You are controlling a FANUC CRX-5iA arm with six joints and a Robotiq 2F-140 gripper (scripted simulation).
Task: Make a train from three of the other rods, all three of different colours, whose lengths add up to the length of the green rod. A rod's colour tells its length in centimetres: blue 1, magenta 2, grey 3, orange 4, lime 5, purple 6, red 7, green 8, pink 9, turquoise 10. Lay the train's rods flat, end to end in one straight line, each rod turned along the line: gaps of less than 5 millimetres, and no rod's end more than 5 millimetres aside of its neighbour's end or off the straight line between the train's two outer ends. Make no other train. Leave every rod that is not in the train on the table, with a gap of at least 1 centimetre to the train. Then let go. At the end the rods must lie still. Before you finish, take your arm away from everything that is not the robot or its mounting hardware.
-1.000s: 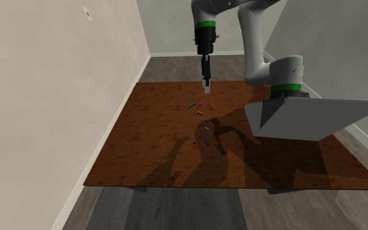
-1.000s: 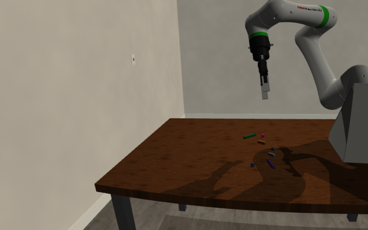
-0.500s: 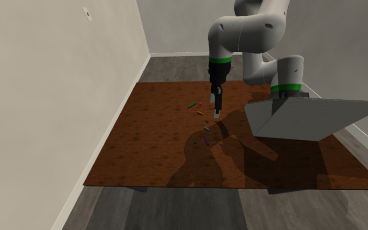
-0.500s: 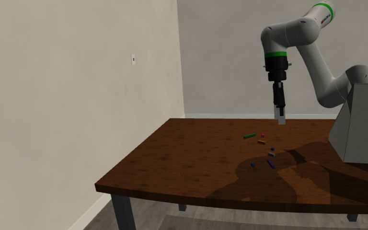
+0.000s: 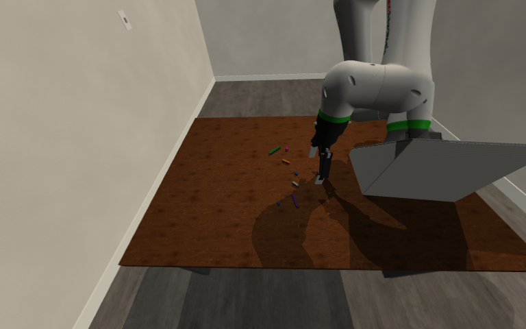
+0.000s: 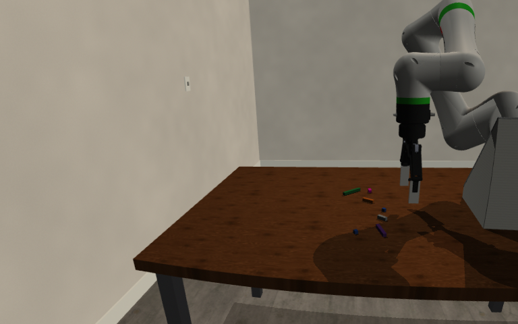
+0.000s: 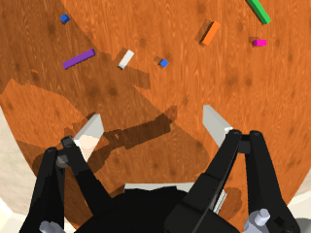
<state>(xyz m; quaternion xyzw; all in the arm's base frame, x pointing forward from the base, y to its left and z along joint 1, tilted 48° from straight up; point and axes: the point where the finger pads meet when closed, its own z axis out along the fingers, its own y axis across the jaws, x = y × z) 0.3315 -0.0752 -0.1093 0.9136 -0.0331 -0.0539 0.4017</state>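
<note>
Arm (image 6: 439, 70): smooth white rounded links, fat cylindrical joints with dark oval recesses. Green bands at joints, one just above the wrist (image 6: 413, 100), others near the base (image 5: 407, 125). Small red lettering on the upper link (image 5: 387, 4). Black wrist flange with small silver studs at the sides. Gripper (image 7: 155, 126): black body, black linkage bars, light grey finger pads, grey knuckle pieces. Grey angular pedestal (image 5: 446, 171).

On the counter (image 6: 228, 213), the longest rod (image 6: 351, 191) is the landmark. Just right of it lies a stub (image 6: 369, 190). Right and nearer lies a middling rod (image 6: 367, 200). Nearer still lie a cube (image 6: 384, 209), a short rod (image 6: 382, 217), a long rod (image 6: 380, 230) and a second cube (image 6: 355, 231). The hand (image 6: 409, 189) hangs farther right, above the counter.
</note>
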